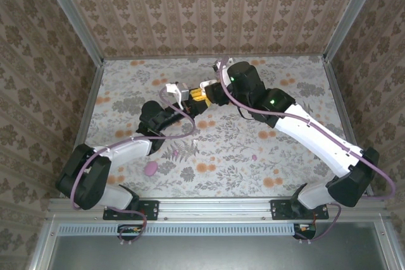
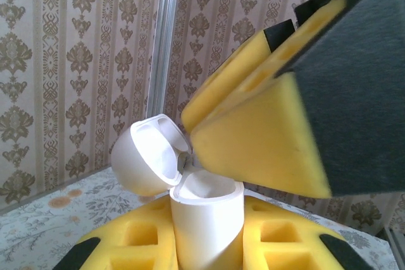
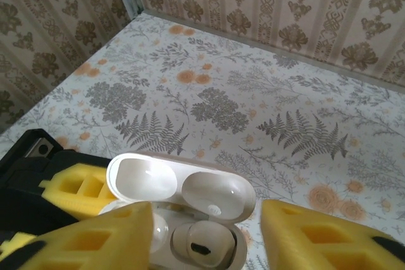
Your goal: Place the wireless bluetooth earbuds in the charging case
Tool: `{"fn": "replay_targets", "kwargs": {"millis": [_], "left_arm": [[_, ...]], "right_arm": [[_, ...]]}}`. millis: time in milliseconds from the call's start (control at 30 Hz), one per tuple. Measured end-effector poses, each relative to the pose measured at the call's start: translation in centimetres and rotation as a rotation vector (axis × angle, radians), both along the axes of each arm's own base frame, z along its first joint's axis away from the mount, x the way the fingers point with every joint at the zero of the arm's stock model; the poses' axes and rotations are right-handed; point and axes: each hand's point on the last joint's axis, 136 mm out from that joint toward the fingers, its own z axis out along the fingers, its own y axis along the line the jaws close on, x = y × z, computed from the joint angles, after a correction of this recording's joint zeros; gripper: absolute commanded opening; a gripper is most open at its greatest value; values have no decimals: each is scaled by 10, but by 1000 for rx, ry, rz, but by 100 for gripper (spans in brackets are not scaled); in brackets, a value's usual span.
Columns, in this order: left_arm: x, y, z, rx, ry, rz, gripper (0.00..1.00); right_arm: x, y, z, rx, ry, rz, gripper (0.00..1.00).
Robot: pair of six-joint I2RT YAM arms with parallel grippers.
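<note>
The white charging case stands upright between the yellow pads of my left gripper, which is shut on it. Its lid is swung open. In the right wrist view a white earbud sits in the case's right socket, and a second white earbud shows in the left socket, half hidden by a finger. My right gripper hovers just above the case, open, with its fingers apart on either side of the seated earbud. From above, both grippers meet at the case. A tiny pink earbud lies on the table.
A pink pebble-like case lies on the floral table near the left arm's base. Patterned walls with metal corner posts close in the table on three sides.
</note>
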Motion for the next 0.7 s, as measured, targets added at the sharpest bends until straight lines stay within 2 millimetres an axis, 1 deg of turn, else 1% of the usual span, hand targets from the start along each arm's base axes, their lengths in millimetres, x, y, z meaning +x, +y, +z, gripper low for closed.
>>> {"fn": "replay_targets", "kwargs": {"millis": [67,167,267,433,500,533,600,667,700], "left_arm": [[-1,0,1,1,-9,2,15],[-1,1,3,4,-27,5,15],[-2,1,4,7,-39,7,15],[-2,1,4,15,-56,12,14],[-3,2,5,20,-63,16,14],[-3,3,5,22,-67,21,14],[-5,7,7,25,-78,32,14],[-6,15,8,39,-89,55,14],[-6,20,9,45,-94,73,14]], "right_arm": [[-6,-2,6,25,-1,6,63],[-13,-8,22,81,-10,8,63],[-16,-15,33,134,-4,1,65],[-14,-25,40,196,17,-29,65],[-13,-32,41,218,22,-53,64],[-12,-37,42,227,24,-68,64],[-7,-54,39,253,40,-123,59],[2,-77,27,274,80,-198,57],[7,-86,17,280,108,-228,53]]}}
